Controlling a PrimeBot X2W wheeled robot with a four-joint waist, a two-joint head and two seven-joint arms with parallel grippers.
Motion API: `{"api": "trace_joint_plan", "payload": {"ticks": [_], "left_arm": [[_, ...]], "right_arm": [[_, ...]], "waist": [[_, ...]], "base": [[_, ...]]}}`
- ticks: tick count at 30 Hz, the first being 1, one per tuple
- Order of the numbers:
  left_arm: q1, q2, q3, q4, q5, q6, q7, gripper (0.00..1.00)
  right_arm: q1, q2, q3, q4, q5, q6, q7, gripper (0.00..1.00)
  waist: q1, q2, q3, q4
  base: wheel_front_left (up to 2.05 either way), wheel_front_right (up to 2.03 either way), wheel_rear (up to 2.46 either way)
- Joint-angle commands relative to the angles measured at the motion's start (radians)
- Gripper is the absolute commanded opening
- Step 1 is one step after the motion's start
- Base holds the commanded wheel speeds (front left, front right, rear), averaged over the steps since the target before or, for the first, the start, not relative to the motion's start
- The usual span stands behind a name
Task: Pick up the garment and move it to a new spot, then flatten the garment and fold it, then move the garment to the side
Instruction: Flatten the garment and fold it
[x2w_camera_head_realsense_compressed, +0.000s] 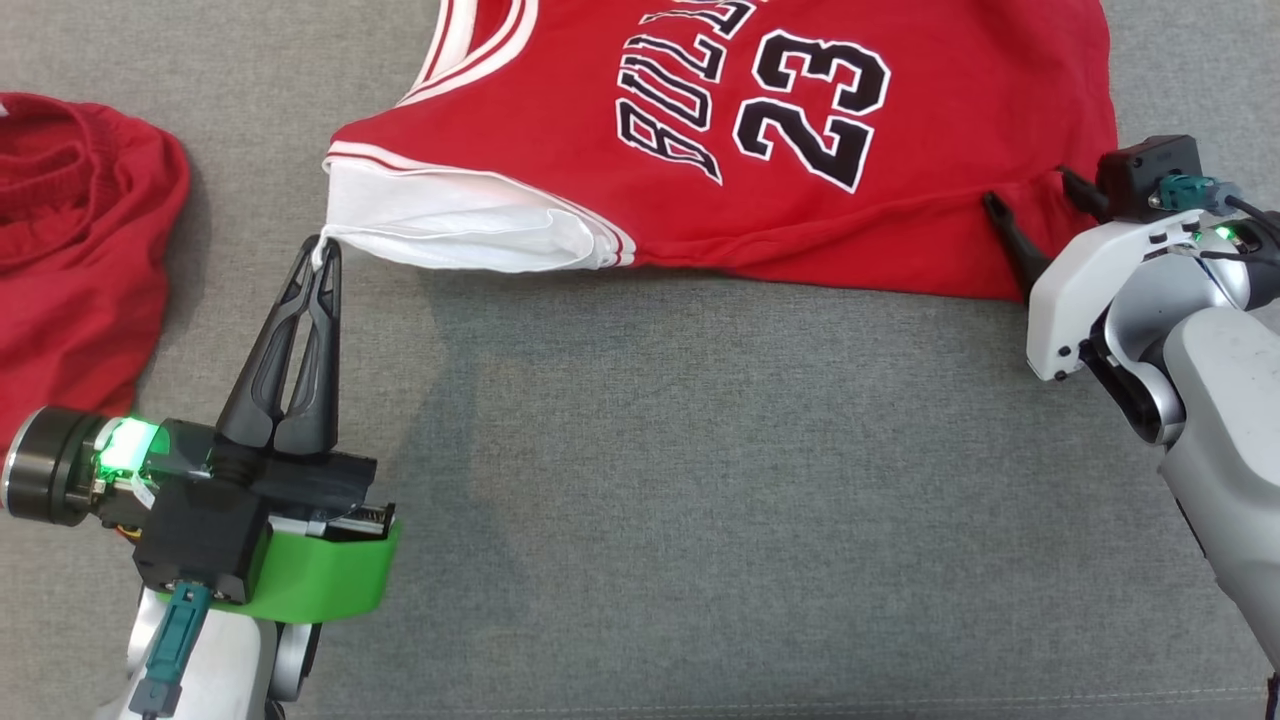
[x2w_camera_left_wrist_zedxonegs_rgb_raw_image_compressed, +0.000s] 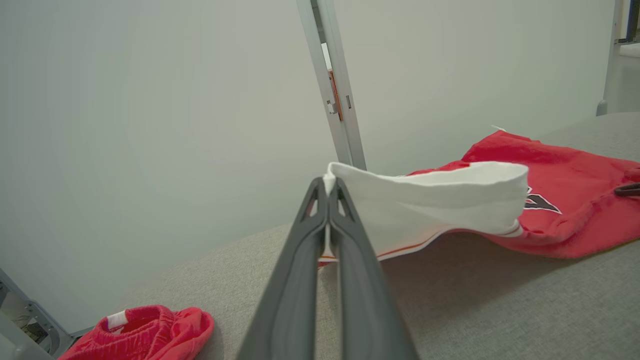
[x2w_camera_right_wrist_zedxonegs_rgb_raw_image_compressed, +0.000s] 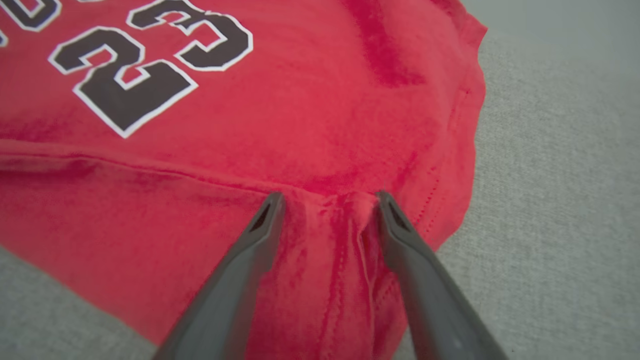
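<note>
The garment (x2w_camera_head_realsense_compressed: 800, 200) is a red jersey with a black "23", spread across the far side of the grey surface. A white flap (x2w_camera_head_realsense_compressed: 450, 220) at its left end is turned out. My left gripper (x2w_camera_head_realsense_compressed: 325, 245) is shut on the tip of that white flap; in the left wrist view the fingers (x2w_camera_left_wrist_zedxonegs_rgb_raw_image_compressed: 327, 182) pinch the white corner, which stands up off the surface. My right gripper (x2w_camera_head_realsense_compressed: 1030, 190) stands open at the jersey's right near corner. In the right wrist view its fingers (x2w_camera_right_wrist_zedxonegs_rgb_raw_image_compressed: 329, 197) rest on the red cloth (x2w_camera_right_wrist_zedxonegs_rgb_raw_image_compressed: 300, 110), straddling a small raised ridge of fabric.
Crumpled red shorts (x2w_camera_head_realsense_compressed: 70, 230) lie at the left edge, also low in the left wrist view (x2w_camera_left_wrist_zedxonegs_rgb_raw_image_compressed: 150, 330). The grey cloth surface (x2w_camera_head_realsense_compressed: 700, 500) stretches bare in front of the jersey. A pale wall with a metal post (x2w_camera_left_wrist_zedxonegs_rgb_raw_image_compressed: 332, 85) stands behind.
</note>
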Motion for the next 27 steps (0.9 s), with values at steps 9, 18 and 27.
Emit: {"api": "trace_joint_plan", "payload": {"ticks": [9, 18, 27], "left_arm": [[-0.013, -0.017, 0.048, -0.004, 0.023, -0.032, 0.000, 0.00], [-0.160, 0.041, 0.061, 0.031, 0.043, -0.119, 0.000, 0.00], [-0.825, 0.170, -0.096, 0.321, -0.040, -0.189, 0.184, 0.00]], "right_arm": [[0.007, -0.012, -0.021, -0.049, -0.062, -0.001, -0.016, 0.00], [-0.061, -0.083, -0.164, -0.212, -0.152, -0.001, -0.060, 0.00], [-0.438, -0.138, -0.106, -0.223, -0.179, -0.001, -0.027, 0.00]], "waist": [[0.0001, -0.0001, -0.004, 0.001], [0.0001, -0.0001, -0.023, -0.007], [0.0001, -0.0001, 0.105, -0.030]], "base": [[0.00, 0.00, 0.00], [0.00, 0.00, 0.00], [0.00, 0.00, 0.00]]}}
